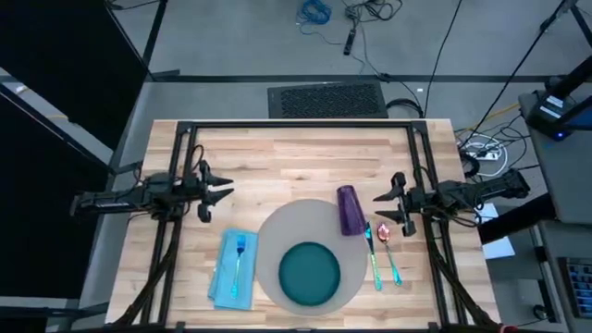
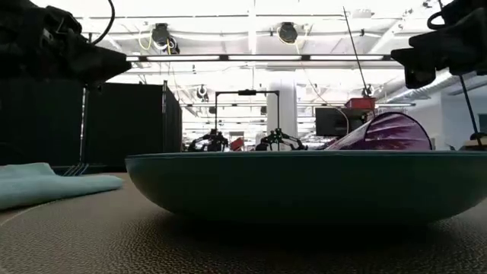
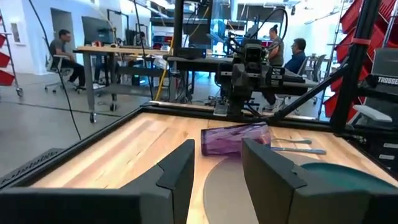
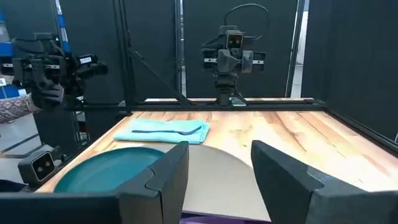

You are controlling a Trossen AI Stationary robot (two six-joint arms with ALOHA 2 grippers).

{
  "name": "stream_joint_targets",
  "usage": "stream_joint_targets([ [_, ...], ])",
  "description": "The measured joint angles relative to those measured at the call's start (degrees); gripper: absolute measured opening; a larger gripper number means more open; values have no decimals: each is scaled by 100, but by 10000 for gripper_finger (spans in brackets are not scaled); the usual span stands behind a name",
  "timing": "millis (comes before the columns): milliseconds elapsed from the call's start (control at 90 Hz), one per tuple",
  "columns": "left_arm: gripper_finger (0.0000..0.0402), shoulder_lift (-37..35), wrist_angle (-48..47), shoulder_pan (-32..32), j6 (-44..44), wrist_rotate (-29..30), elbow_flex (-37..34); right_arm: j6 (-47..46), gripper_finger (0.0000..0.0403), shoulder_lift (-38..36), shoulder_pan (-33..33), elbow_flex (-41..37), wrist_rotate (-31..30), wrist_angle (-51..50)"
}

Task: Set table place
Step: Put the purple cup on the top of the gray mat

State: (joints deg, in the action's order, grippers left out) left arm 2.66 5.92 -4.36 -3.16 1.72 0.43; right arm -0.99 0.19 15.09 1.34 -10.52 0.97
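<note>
On the wooden table (image 1: pixel 296 148), a round grey placemat (image 1: pixel 277 231) carries a dark teal plate (image 1: pixel 309 274). A purple cup (image 1: pixel 349 210) lies on its side at the placemat's right edge. Left of the placemat a blue fork (image 1: pixel 238 264) rests on a light blue napkin (image 1: pixel 226 277). Right of it lie two teal-handled utensils (image 1: pixel 384 254). My left gripper (image 1: pixel 218 193) hovers open at the table's left side. My right gripper (image 1: pixel 388 211) hovers open just right of the cup, touching nothing.
A black metal frame (image 1: pixel 296 125) runs along the table's far side and down both sides. The far half of the table is bare wood. In the left wrist view, people (image 3: pixel 286 46) sit at desks beyond the table.
</note>
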Motion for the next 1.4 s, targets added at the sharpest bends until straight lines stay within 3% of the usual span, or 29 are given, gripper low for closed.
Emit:
stream_joint_targets([
  [378, 116, 4, 135, 0, 48, 6, -2, -387, 162, 0, 2, 4, 40, 95],
  [544, 116, 7, 865, 0, 46, 95, -2, -970, 162, 2, 2, 7, 20, 727],
  [678, 116, 30, 1088, -2, 322, 635, 365, -1186, 162, -3, -56, 158, -368, 1827],
  [811, 116, 302, 789, -7, 955, 773, 1296, -1038, 162, 84, -163, 1218, -433, 837],
  [956, 116, 977, -461, -7, 993, 808, 2643, -439, 162, 610, -211, 2479, -661, -117],
  [1089, 116, 1759, -1584, -7, 961, 1008, 3716, 525, 161, 1292, -217, 3320, -1090, -266],
  [1200, 116, 2411, -2212, -6, 953, 1112, 4362, 321, 156, 1880, -216, 4052, -1091, -619],
  [1278, 116, 2824, -2565, -7, 951, 1264, 4766, 41, 150, 2354, -216, 4690, -1144, -1585],
  [1400, 116, 3334, -3149, -5, 947, 1685, 5209, -549, 142, 3203, -214, 5491, -1790, -3250],
])
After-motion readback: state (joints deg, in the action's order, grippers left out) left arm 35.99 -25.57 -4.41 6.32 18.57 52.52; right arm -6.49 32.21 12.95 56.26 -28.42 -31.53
